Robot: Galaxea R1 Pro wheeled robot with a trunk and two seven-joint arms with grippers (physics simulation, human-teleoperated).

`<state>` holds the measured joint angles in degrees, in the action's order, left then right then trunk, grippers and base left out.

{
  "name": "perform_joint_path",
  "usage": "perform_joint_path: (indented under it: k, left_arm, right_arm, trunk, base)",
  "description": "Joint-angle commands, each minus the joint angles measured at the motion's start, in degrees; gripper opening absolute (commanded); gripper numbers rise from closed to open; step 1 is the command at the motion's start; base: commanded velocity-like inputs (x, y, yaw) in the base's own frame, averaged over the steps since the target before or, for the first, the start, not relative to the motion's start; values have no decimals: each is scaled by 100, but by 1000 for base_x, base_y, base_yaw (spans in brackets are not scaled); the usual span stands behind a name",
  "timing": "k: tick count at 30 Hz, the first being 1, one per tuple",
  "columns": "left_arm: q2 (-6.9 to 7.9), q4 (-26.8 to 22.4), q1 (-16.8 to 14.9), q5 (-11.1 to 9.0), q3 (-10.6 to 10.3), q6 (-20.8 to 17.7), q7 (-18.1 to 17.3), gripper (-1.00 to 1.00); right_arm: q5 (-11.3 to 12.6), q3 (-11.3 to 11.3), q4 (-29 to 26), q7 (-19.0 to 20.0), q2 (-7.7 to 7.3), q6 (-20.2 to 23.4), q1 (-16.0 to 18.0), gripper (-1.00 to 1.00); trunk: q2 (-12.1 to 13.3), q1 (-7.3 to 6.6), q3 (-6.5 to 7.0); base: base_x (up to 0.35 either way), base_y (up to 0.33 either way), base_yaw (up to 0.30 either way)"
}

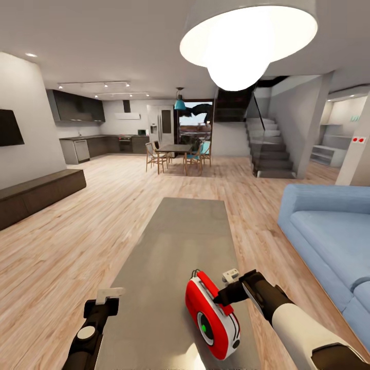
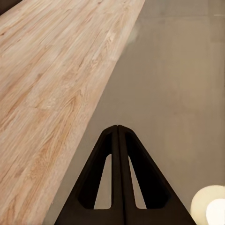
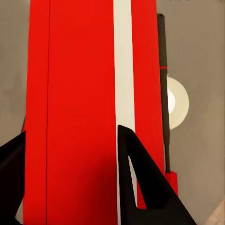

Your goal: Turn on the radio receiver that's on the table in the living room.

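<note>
The radio stands on its edge at the near end of the grey table, dial with green centre facing the camera, wire handle at its far top corner. The right gripper reaches in from the right with its black tips against the radio's top edge. From the right wrist camera, the red body and white band run straight up between two spread fingers, one on either side of the box and close against it; whether they press on it cannot be told. The left gripper hovers at the table's left edge, and the left wrist camera shows its fingers closed tip to tip with nothing between them, above the line where tabletop meets wood floor. A blue sofa sits to the right, a dome lamp hangs overhead, and a dining table stands far behind
</note>
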<state>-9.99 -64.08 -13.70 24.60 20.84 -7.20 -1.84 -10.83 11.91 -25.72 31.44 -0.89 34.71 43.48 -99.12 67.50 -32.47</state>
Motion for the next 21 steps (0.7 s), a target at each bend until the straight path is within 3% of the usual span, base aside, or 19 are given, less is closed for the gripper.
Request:
perform_joint_path:
  k: [1,21]
  left_arm:
    - [0,0,-1,1,-1,0,0,-100]
    - [0,0,1,-7,-1,-1,0,-100]
  right_arm:
    - [-42,5,75,3,1,-9,-6,-100]
    - [-48,11,75,2,1,-9,-6,-100]
  trunk:
    - [-40,24,-20]
    - [-120,68,-56]
  base:
    - [0,0,0]
    - [0,0,0]
